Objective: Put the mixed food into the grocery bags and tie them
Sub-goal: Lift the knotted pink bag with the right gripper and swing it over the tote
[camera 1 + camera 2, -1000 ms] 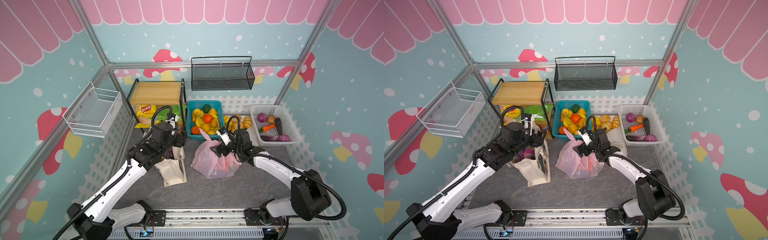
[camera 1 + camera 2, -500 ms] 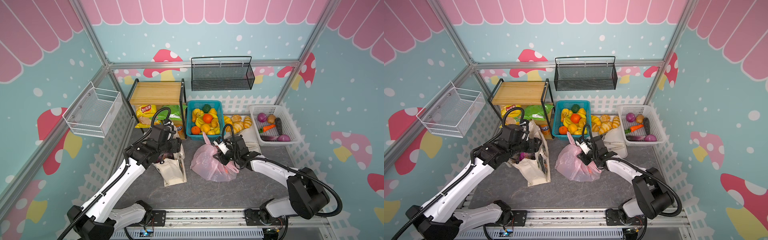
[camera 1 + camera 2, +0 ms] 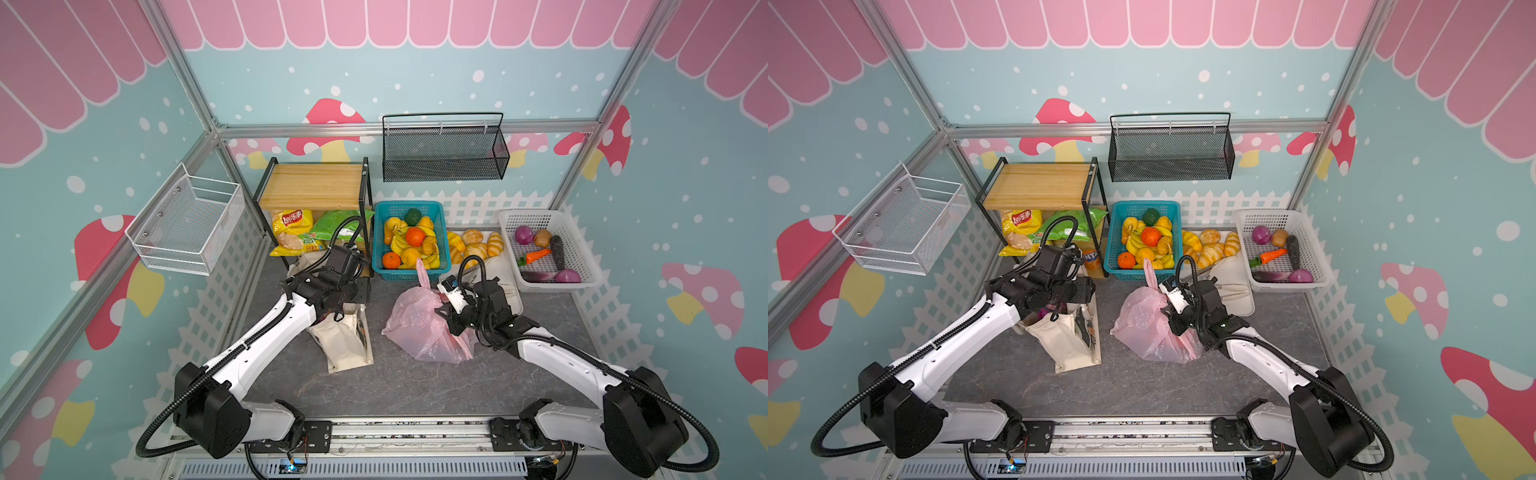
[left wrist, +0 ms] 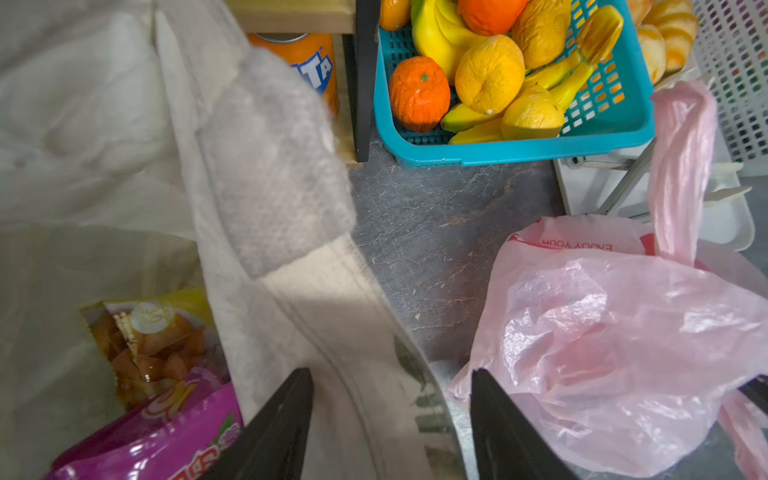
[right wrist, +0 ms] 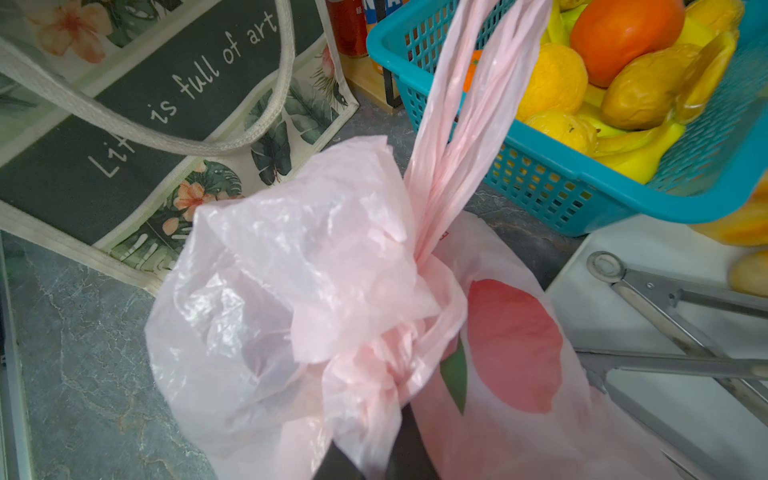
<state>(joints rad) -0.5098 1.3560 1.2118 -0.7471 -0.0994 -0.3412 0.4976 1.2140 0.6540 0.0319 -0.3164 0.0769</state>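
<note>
The pink plastic grocery bag (image 3: 419, 328) (image 3: 1146, 328) lies mid-table, one handle loop (image 5: 465, 104) sticking up toward the fruit basket. My right gripper (image 5: 370, 440) (image 3: 442, 311) is shut on bunched pink plastic at the bag's mouth. The cream canvas tote (image 3: 345, 345) (image 3: 1067, 345) stands to its left. My left gripper (image 4: 390, 374) (image 3: 1086, 291) is open, its jaws astride the tote's right wall at the rim. Inside the tote lie a purple snack packet (image 4: 158, 432) and a pale yellow one (image 4: 145, 340). The pink bag's contents are hidden.
A teal fruit basket (image 3: 409, 245) sits just behind the bags. Beside it are a white tray of bread (image 3: 478, 249) with metal tongs (image 5: 665, 299) and a white vegetable basket (image 3: 548, 249). A wooden shelf (image 3: 316, 195) holds chip packets, with an orange soda can (image 4: 303, 62) at its foot.
My right gripper has dropped onto the pink bag and closed on its gathered plastic. My left gripper has come down over the tote's rim and its jaws have narrowed.
</note>
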